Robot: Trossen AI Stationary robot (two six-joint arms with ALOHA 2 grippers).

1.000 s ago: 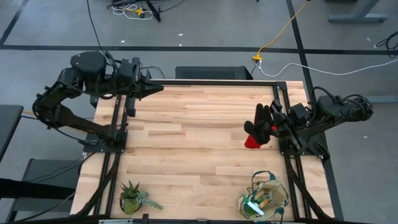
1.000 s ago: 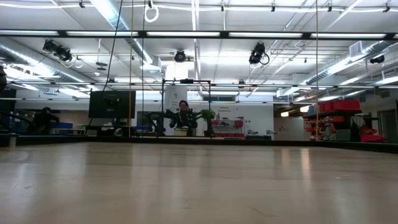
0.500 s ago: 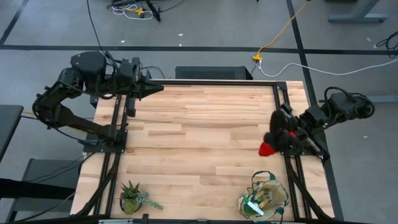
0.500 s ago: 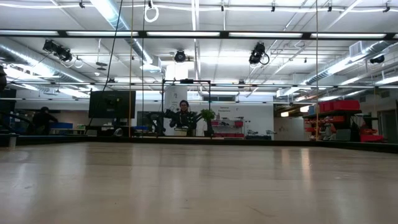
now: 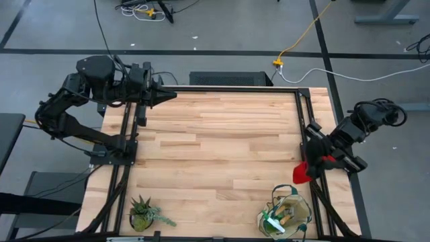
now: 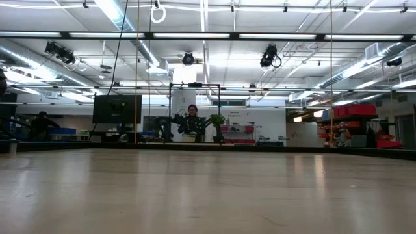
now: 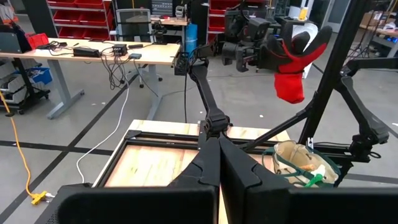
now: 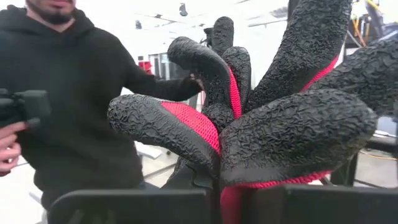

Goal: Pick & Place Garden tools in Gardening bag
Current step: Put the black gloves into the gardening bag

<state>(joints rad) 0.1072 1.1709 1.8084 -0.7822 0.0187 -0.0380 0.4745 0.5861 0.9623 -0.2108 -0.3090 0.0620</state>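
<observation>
At the table's right edge, the right gripper (image 5: 316,160) is clamped shut on the red-and-black glove pair (image 5: 302,173), held in the air just short of the beige canvas bag with green trim (image 5: 285,212) at the near-right corner. Transport step; next it likely needs centring over the mouth, then release. The left gripper (image 5: 168,95) is closed, empty, far-left.

- A red-and-black glove pair (image 5: 302,173) is held by the right gripper (image 5: 314,161) near the table's (image 5: 215,154) right edge.
- A canvas bag (image 5: 285,212) and a potted plant (image 5: 142,213) are seen along the near edge.
</observation>
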